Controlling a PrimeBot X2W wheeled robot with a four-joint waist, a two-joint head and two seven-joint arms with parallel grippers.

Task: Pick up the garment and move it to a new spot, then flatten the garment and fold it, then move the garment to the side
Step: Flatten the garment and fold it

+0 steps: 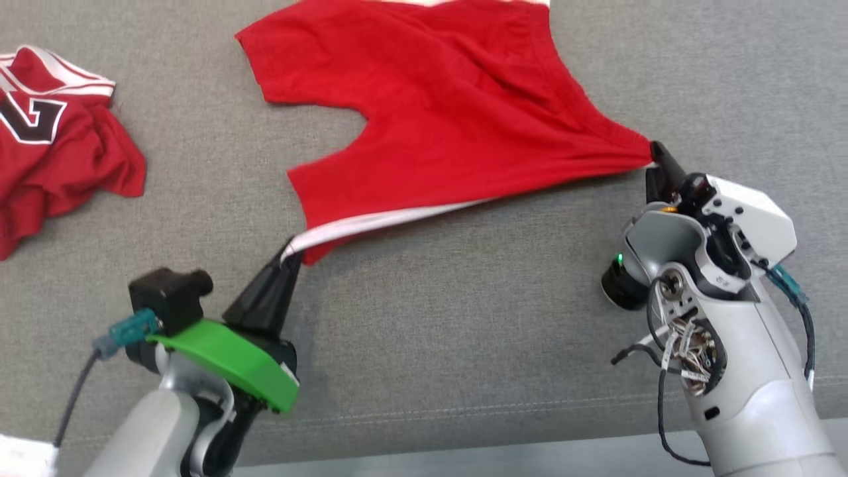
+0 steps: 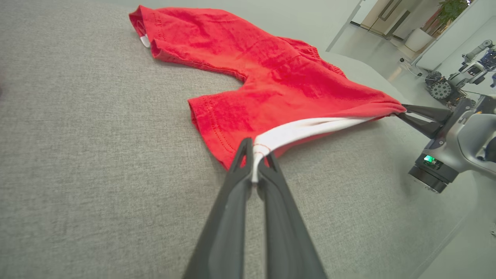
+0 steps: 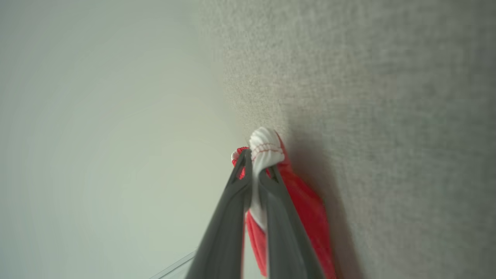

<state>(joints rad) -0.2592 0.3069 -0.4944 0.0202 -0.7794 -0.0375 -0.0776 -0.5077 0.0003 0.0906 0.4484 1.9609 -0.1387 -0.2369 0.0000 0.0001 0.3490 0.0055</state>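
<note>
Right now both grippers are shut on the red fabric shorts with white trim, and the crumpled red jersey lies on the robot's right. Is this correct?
No: the head view shows the crumpled red jersey on the robot's left. The left gripper and right gripper are shut on the shorts.

— What lies underneath everything?
— A grey woven cushion (image 1: pixel 464 344), with a stitched seam (image 1: pixel 464 412) near the head view's bottom.
— And beyond?
— Upper right of the left wrist view: glossy pale floor (image 2: pixel 372 46), a potted plant (image 2: pixel 451 9).
</note>
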